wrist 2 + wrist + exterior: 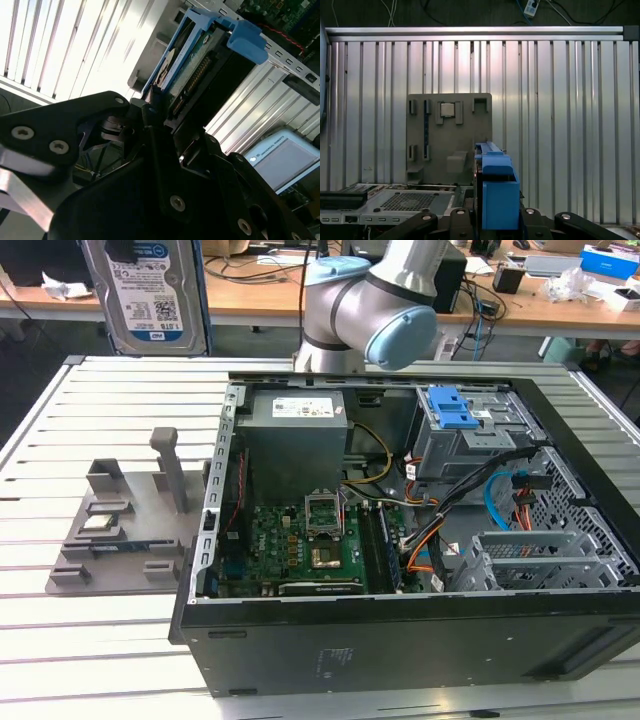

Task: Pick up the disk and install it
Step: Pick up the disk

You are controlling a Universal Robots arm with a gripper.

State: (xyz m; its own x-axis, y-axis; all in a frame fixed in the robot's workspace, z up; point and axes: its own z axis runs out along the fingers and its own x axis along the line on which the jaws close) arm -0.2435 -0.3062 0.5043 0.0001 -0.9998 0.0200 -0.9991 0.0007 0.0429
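Note:
The disk (145, 290), a silver drive with a blue-and-white barcode label in a blue carrier, hangs upright high at the exterior view's top left, off the table's far left corner. Both wrist views show my gripper (495, 216) shut on it: black fingers (152, 117) clamp the drive's upper end, and the blue carrier (496, 192) hangs down between them. In the second wrist view the disk (192, 70) shows edge-on, its connector side and blue tab visible. The arm's grey and blue joints (385, 310) stand behind the computer case.
An open computer case (400, 650) lies on the slatted metal table (60, 660); inside are a motherboard (300, 540), a power supply (295, 435) and a drive cage with a blue latch (455, 410). At its left stands a grey fixture (120, 530) holding a small chip (103, 521).

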